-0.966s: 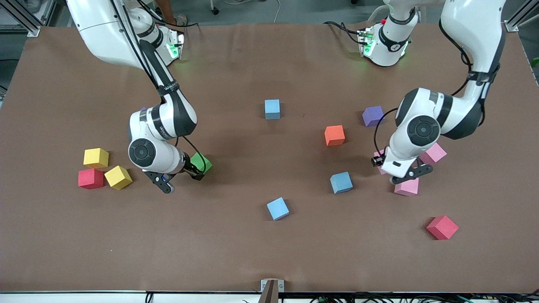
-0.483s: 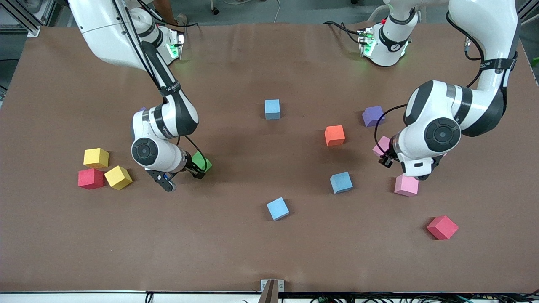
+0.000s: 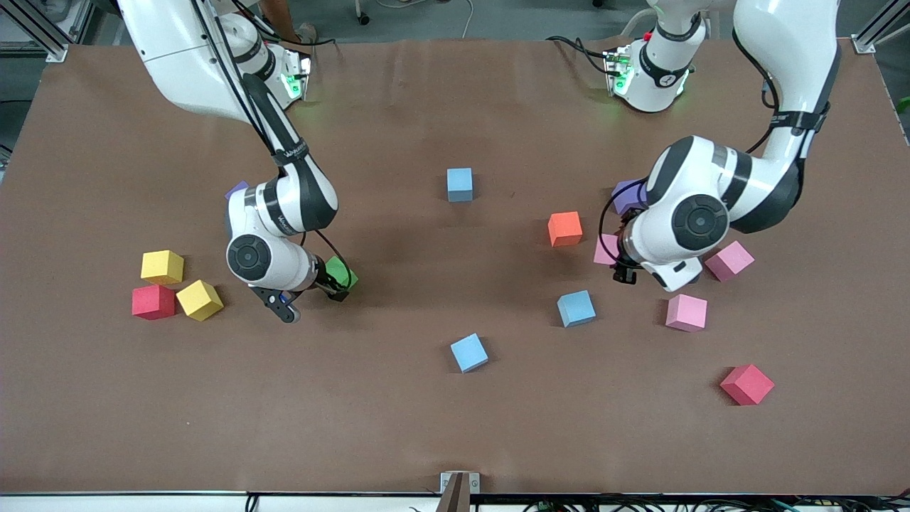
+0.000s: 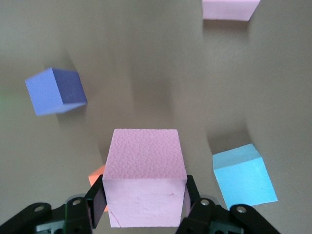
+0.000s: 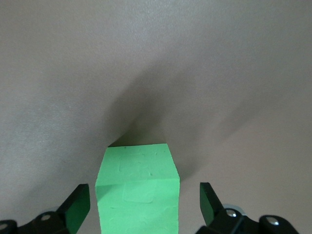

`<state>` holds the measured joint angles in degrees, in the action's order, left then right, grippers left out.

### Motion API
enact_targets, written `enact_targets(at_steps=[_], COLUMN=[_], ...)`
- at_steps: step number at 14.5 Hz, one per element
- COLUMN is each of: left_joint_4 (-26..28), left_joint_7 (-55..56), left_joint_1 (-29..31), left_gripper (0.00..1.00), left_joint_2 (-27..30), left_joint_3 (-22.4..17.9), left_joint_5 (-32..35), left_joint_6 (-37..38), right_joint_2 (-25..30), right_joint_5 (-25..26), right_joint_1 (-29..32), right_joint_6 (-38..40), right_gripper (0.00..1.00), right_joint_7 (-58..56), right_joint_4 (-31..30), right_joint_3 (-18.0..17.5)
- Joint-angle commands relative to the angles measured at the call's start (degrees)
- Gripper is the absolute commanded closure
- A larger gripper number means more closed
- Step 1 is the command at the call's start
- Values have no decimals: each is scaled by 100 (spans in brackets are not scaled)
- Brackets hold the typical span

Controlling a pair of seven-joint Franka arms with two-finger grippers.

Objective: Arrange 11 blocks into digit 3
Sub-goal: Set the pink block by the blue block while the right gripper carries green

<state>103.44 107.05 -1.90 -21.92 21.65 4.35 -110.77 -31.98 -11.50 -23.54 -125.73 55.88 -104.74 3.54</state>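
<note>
1. Left gripper [image 4: 144,207]: clamped on a pink block [image 4: 144,175], carried above the table [image 3: 455,427] between the orange block [image 3: 565,228] and a blue block [image 3: 576,308]. Risk: a shallow pinch may let it twist or drop onto either neighbour
2. Right gripper [image 5: 144,204]: fingers spread, straddling the green block [image 5: 137,187], not clamping it. Risk: closing off-centre would skew the cube
3. Digit 3: not started; blocks lie scattered. Risk: both arms may collide if they converge mid-table

Blocks: 3 pink [image 3: 686,312], 3 blue [image 3: 469,353], 2 yellow [image 3: 162,267], 2 red [image 3: 746,385], orange [image 3: 565,229], green [image 3: 340,273].
</note>
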Motion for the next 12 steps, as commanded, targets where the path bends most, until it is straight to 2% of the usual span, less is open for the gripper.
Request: enact_targets(at_steps=[1,4,6,8,10,11,12], left_joint_4=[62,62,71,202,579,720,783], left_joint_7=[570,965,1308,1817,2257,2407,2487], left_joint_1=[-144,-328,-355,-338,-311,-311,-311], left_gripper=[70,71,73,74,75,75,75], left_joint_2=[12,56,91,135,450,547,583], left_joint_3=[24,42,190,366,524,612,735], left_joint_5=[-57,-92,-110,-110,-118,-162,-276], left_joint_6=[-216,-225,-225,-252,-540,-620,-664], right_joint_2=[8,-18,-53,-62,-80,-80,-80], right_joint_5=[-291,-309,-309,-309,-309,-309,-309], right_joint_1=[-125,-213,-195,-178,-151,-134,-108], right_joint_6=[-109,-118,-118,-127,-118,-101,-92], right_gripper=[3,10,19,31,47,51,61], right_joint_7=[81,81,72,72,72,63,63], right_joint_4=[-99,-99,-99,-99,-99,-99,-99], right_joint_3=[33,33,33,33,33,33,33])
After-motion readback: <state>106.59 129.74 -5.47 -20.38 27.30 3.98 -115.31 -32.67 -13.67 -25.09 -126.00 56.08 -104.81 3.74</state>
